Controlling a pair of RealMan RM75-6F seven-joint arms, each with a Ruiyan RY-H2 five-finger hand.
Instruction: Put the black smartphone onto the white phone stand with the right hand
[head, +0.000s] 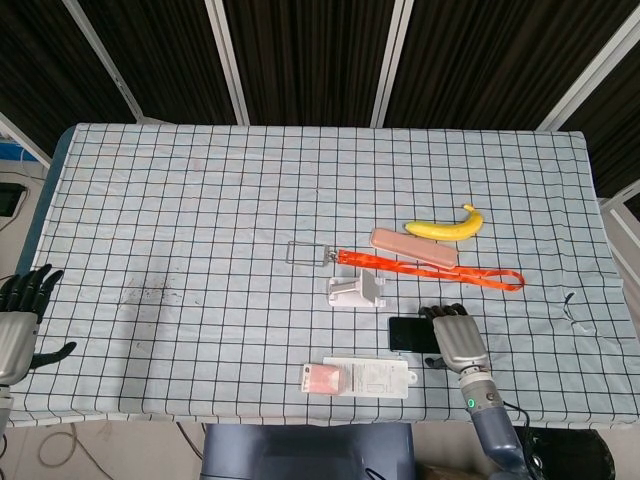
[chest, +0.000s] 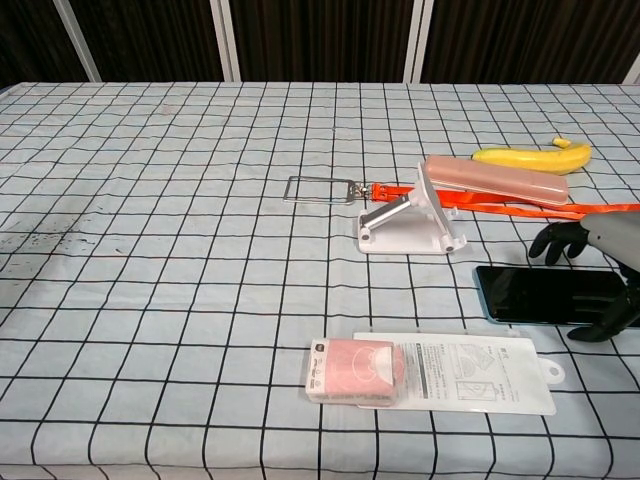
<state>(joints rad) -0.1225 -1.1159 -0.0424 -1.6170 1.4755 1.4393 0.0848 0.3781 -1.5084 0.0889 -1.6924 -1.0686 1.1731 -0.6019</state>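
The black smartphone (head: 406, 333) (chest: 530, 294) lies flat on the checked tablecloth, just right of and nearer than the white phone stand (head: 356, 290) (chest: 410, 224). My right hand (head: 456, 338) (chest: 600, 270) hovers over the phone's right end with fingers spread, covering that end; nothing is held. Whether the fingers touch the phone I cannot tell. My left hand (head: 20, 318) hangs open off the table's left edge, far from everything.
An orange lanyard (head: 430, 267) with a metal clip (chest: 318, 190), a pink case (chest: 495, 178) and a banana (head: 445, 226) lie behind the stand. A pink item (chest: 355, 369) beside a white packaged card (chest: 480, 372) sits near the front edge, left of the phone.
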